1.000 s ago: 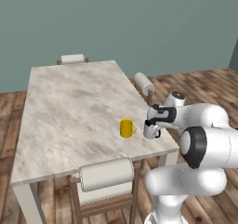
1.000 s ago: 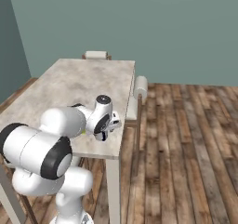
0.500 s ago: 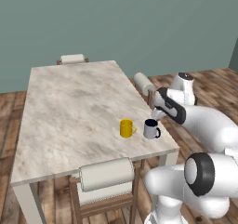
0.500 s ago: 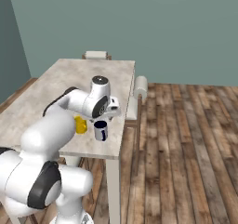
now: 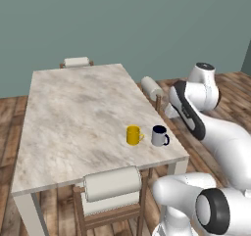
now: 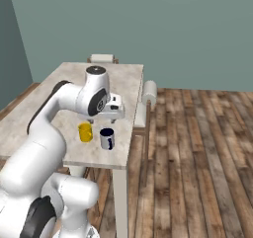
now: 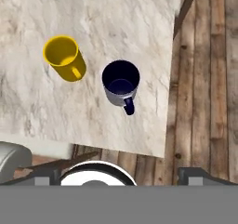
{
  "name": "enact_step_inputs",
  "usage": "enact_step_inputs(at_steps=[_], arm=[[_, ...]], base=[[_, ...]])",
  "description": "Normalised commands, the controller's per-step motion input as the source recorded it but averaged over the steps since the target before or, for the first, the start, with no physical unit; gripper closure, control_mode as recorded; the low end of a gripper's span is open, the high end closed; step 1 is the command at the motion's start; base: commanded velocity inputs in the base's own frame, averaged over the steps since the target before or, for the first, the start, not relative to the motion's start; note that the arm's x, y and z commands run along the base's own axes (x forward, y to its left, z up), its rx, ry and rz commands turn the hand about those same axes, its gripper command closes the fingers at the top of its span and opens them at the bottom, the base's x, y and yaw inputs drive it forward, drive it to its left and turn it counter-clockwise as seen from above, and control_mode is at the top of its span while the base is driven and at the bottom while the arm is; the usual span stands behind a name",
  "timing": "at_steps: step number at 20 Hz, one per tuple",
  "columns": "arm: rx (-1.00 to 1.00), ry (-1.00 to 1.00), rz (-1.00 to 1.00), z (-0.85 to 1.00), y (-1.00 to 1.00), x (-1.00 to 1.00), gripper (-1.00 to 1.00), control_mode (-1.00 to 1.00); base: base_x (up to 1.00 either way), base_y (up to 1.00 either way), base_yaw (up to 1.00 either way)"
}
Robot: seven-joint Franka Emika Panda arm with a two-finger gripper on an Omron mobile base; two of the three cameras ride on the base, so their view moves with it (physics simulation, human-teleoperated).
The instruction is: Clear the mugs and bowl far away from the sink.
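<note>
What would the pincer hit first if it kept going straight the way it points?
Probably the marble tabletop, or the dark-rimmed mug standing beside the yellow mug; depth is unclear.

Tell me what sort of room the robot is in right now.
Probably a dining area: a long marble-topped table with chairs tucked in along its sides, a plank wood floor, and two mugs, a yellow mug and a pale mug, standing near the table's corner.

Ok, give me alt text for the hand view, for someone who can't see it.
Looking down on a marble table: a yellow mug and a pale mug with dark inside and handle stand upright, side by side and apart, near the table's edge. Wooden floor lies beyond the edge.
</note>
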Motion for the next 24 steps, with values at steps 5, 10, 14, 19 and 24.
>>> enact_step_inputs(at_steps=[5,10,14,19,24], arm=[[0.00,0.00,-0.22,0.33,0.00,-0.53,-1.00,-1.00],[0.00,0.00,-0.24,0.22,0.03,-0.49,-1.00,-1.00],[0.06,0.00,-0.10,0.37,0.21,-0.38,-1.00,-1.00],[-0.01,0.00,0.05,0.54,0.26,-0.16,-1.00,-1.00],[0.00,0.00,0.12,0.34,0.23,-0.32,-1.00,-1.00]], base=[[0.00,0.00,0.00],[0.00,0.00,0.00],[0.00,0.00,0.00],[0.00,0.00,0.00],[0.00,0.00,0.00]])
